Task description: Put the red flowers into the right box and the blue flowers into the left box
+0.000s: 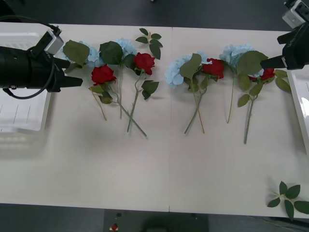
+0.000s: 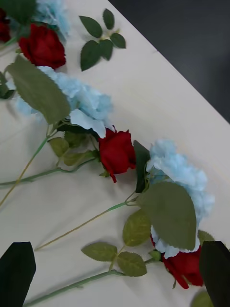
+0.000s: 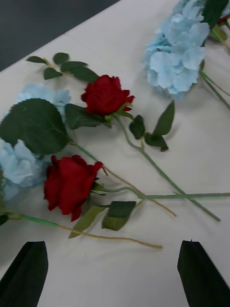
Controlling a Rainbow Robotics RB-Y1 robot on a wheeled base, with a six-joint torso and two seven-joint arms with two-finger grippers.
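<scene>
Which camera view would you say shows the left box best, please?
The front view: the left box sits at the table's left edge, its ribbed base and low walls visible, partly covered by the left arm, whose left gripper reaches toward the flowers. The wrist views look at flowers on the table instead.

The left gripper (image 1: 78,72) ends a bulky matte-black cylindrical arm with tapering black fingers, a small grey-white boxy camera module mounted on top of its wrist and a thin black cable looping beneath it. The right gripper (image 1: 264,63) is likewise black and angular, carrying a similar pale grey box. In the wrist views, the fingertips (image 3: 27,273) appear as flat, dark, pointed blades.
</scene>
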